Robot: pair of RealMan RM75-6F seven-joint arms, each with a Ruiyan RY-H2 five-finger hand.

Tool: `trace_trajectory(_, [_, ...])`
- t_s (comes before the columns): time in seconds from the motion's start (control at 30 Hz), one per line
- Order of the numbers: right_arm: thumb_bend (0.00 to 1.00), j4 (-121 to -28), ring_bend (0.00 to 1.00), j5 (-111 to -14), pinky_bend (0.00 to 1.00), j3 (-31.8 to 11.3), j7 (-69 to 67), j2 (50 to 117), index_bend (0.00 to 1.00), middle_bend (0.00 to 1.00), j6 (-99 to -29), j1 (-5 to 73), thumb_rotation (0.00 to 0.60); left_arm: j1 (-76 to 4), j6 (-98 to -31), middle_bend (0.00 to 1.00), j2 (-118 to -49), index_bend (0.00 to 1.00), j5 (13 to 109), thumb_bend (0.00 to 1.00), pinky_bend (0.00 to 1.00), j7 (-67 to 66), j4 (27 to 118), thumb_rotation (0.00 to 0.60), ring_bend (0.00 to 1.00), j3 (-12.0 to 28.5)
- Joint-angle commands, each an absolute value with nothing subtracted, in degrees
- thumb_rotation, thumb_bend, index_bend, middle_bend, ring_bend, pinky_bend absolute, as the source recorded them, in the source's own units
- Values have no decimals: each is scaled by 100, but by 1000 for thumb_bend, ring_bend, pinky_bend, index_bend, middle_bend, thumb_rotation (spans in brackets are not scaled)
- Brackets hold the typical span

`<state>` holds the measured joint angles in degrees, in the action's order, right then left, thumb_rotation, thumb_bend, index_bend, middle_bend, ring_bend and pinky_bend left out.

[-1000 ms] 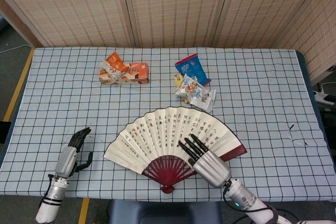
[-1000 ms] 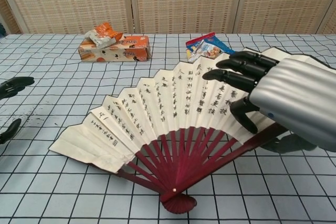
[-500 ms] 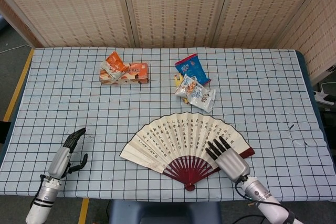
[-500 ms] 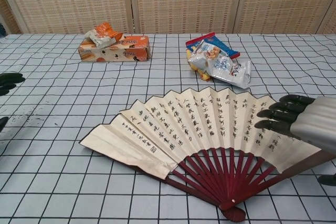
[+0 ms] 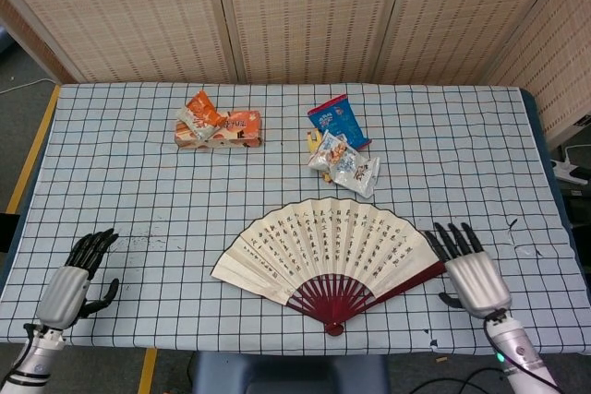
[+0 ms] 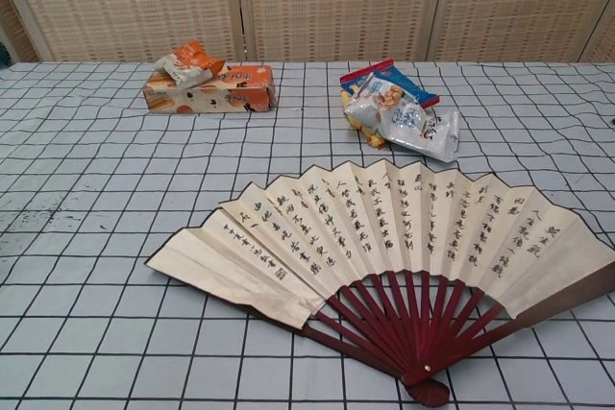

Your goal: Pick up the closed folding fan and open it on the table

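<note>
Since half a second ago the right hand (image 5: pixel 475 276) has come off the folding fan (image 5: pixel 325 247) and now sits just right of the fan's right end, fingers straight and spread, holding nothing. The left hand (image 5: pixel 72 279) has drawn back toward the near-left corner of the table (image 5: pixel 462 154); its fingers are apart and it too holds nothing. The chest view no longer shows either hand. The fan itself has not shifted over that half second: it lies fully spread and flat on the checked cloth, near the front edge and a little right of centre, its dark red ribs meeting at the pivot at the near side and the cream leaf with black script arching away.

There is one fan. On the far left lies one orange box (image 5: pixel 231 129) with one orange snack packet (image 5: pixel 199 114) resting on its left end. At the far centre is a cluster of snack packets: one blue packet (image 5: pixel 337 119) furthest back, and in front of it pale and silvery packets (image 5: pixel 346 163) overlapping so that their number cannot be told for certain. Two hands are in view.
</note>
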<state>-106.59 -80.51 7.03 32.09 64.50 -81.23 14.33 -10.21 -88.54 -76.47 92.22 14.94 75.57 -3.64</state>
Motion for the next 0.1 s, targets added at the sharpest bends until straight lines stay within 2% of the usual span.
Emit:
trace_trajectory(0.03, [59, -9951, 0, -8402, 0, 654, 1876, 6147, 0, 0, -9216, 500, 538, -601, -9200, 0, -6909, 0, 8890, 459, 18, -256, 8490, 600, 0, -279])
trace_trajectory(0.1, [60, -9834, 0, -8372, 0, 455, 1503, 6138, 0, 0, -9387, 448, 535, -565, -9410, 0, -6901, 0, 9036, 446, 17, -376, 8536, 600, 0, -219])
